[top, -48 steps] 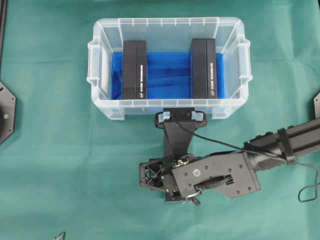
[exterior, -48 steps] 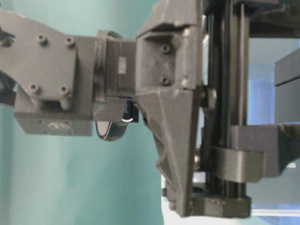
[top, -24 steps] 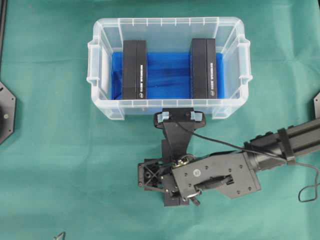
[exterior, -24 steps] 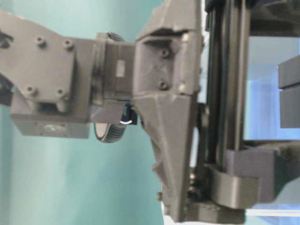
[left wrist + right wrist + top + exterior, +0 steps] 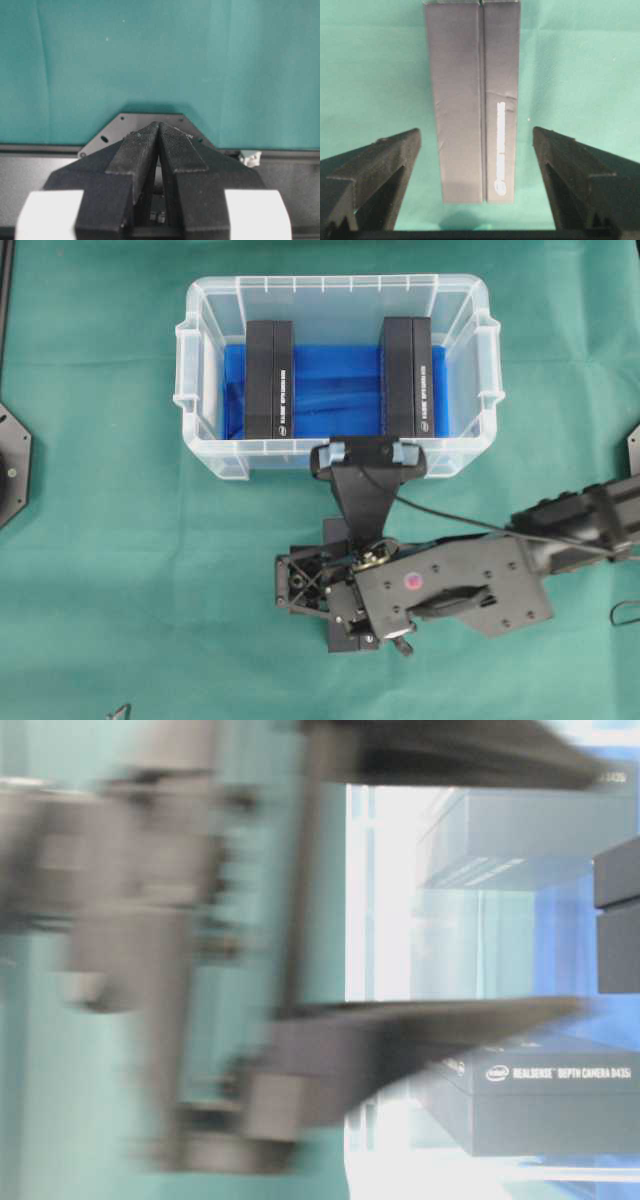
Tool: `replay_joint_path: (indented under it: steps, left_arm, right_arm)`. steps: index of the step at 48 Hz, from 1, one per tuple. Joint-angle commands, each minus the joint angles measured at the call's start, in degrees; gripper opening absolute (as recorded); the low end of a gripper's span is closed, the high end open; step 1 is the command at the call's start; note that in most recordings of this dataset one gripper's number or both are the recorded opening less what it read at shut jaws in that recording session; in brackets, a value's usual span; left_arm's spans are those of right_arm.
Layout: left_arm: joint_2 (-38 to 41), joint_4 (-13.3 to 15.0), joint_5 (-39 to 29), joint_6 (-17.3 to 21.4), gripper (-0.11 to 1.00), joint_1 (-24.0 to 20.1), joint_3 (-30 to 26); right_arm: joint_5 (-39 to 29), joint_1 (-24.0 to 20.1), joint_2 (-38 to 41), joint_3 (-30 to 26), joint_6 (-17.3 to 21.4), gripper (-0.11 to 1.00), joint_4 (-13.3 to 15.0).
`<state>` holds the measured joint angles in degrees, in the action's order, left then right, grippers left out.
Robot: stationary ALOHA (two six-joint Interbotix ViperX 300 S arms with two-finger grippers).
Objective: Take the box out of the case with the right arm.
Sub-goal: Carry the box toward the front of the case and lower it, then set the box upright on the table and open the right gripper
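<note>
A black box (image 5: 472,100) lies flat on the green cloth (image 5: 370,75) between the wide-spread, untouching fingers of the right gripper (image 5: 476,131), seen best in the right wrist view. Overhead, the right arm (image 5: 450,590) partly hides that spot, just near of the case (image 5: 200,455), where two more boxes, left (image 5: 270,380) and right (image 5: 407,377), stand on the blue bottom. The left gripper (image 5: 159,125) is closed, tips meeting, holding nothing.

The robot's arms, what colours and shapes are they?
The right arm is all black and blocky, with screws, a small pink dot and a thin black cable running over it. Its jaws are black and ribbed. The left gripper is black too, with white blocks on both sides.
</note>
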<state>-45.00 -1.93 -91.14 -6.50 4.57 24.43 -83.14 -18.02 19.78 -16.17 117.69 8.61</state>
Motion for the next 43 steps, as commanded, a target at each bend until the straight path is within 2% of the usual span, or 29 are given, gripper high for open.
replay_joint_path:
  steps: [1,6,24,32,43]
  left_arm:
    - [0.3,0.1,0.3,0.1,0.00,0.1,-0.8]
    - [0.2,0.1,0.3,0.1,0.00,0.1,-0.7]
    - [0.2,0.1,0.3,0.1,0.00,0.1,-0.7]
    - [0.4,0.1,0.3,0.0,0.00,0.1,-0.8]
    - [0.4,0.1,0.3,0.1,0.00,0.1,-0.8]
  right_arm:
    - [-3.8,0.2,-2.5,-4.1,-0.2,0.91,1.5]
    - [-6.9,0.2,-2.4,-5.8,-0.4,0.91,2.2]
    - [-6.6,-0.3,-3.4,-4.4,-0.9,0.90,1.7]
    - [-5.0,-1.2,-8.5,2.4,-0.6,0.89,1.0]
    - [-2.4,-2.3,-18.3,15.5,1.5,0.89,0.6]
